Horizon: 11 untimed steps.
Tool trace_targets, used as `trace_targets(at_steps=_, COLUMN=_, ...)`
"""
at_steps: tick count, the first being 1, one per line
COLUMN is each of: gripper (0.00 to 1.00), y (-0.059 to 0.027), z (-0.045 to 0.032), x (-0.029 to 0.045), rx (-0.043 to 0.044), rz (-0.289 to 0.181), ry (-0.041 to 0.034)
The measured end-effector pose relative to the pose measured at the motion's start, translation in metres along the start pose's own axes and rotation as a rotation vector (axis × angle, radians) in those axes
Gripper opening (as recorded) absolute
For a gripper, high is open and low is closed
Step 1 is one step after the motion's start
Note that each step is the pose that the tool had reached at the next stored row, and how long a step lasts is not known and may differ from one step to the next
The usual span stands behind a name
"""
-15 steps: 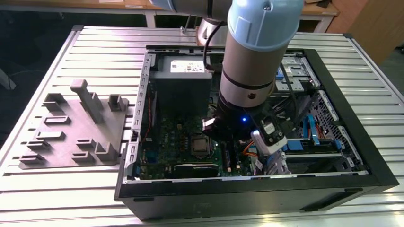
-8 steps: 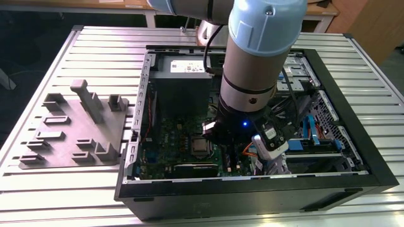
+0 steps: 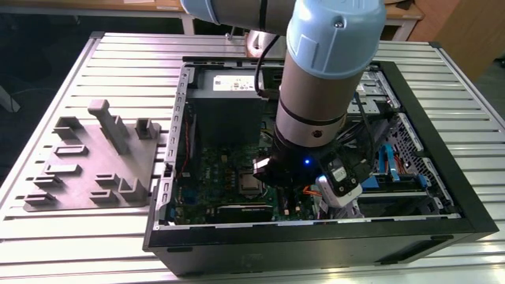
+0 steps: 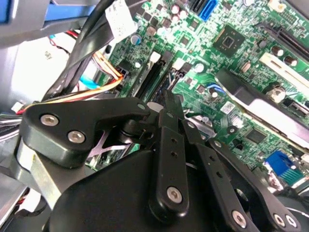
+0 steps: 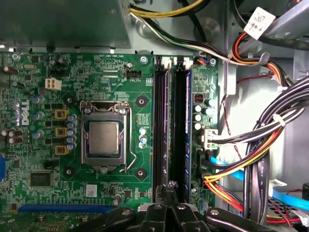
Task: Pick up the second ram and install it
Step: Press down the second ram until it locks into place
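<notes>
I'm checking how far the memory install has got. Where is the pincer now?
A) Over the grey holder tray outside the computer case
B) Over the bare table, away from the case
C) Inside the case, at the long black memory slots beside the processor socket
C: in the first wrist view the pincer sits at one end of the long black slots, which run beside the processor socket.

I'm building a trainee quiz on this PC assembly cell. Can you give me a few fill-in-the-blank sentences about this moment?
1. The arm reaches down into the open computer ___.
2. In the first wrist view, the gripper is above the long black ___ of the motherboard.
3. The motherboard is ___ in colour.
4. The grey fixture lies on the table, on the exterior view's ___ of the case.

Missing words: case; slots; green; left.
</notes>
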State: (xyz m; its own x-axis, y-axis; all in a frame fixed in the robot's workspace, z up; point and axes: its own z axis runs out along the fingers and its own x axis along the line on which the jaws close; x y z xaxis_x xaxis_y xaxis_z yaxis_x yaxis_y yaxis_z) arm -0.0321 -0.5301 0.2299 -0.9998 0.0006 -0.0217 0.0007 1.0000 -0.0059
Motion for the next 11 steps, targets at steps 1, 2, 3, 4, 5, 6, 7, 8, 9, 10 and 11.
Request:
trace_targets(at_steps=1, gripper=0.10, y=-0.0002, z=0.0004, x=-0.0001, rx=0.0001, rz=0.000, ry=0.0000)
trace_targets(at_steps=2, gripper=0.10, y=-0.0006, z=0.0009, x=-0.0001, rx=0.0001, rz=0.000, ry=0.0000)
trace_targets(at_steps=3, gripper=0.10, y=-0.0008, z=0.0015, x=-0.0001, rx=0.0002, rz=0.000, ry=0.0001)
trace_targets(at_steps=4, gripper=0.10, y=-0.0009, z=0.0026, x=-0.0001, rx=0.0002, rz=0.000, ry=0.0001)
trace_targets(at_steps=5, gripper=0.10, y=-0.0009, z=0.0039, x=-0.0001, rx=0.0003, rz=0.000, ry=0.0001)
trace_targets(at_steps=6, gripper=0.10, y=-0.0009, z=0.0051, x=-0.0001, rx=0.0002, rz=0.000, ry=0.0001)
trace_targets(at_steps=7, gripper=0.10, y=-0.0009, z=0.0061, x=0.0000, rx=0.0002, rz=0.000, ry=0.0001)
trace_targets(at_steps=8, gripper=0.10, y=-0.0009, z=0.0069, x=0.0000, rx=0.0002, rz=0.000, ry=0.0001)
trace_targets(at_steps=9, gripper=0.10, y=-0.0009, z=0.0077, x=0.0000, rx=0.0001, rz=0.000, ry=0.0000)
trace_targets(at_steps=10, gripper=0.10, y=-0.0010, z=0.0085, x=0.0000, rx=0.0008, rz=0.000, ry=0.0002)
trace_targets(at_steps=11, gripper=0.10, y=-0.0011, z=0.0097, x=0.0001, rx=0.0014, rz=0.000, ry=0.0004)
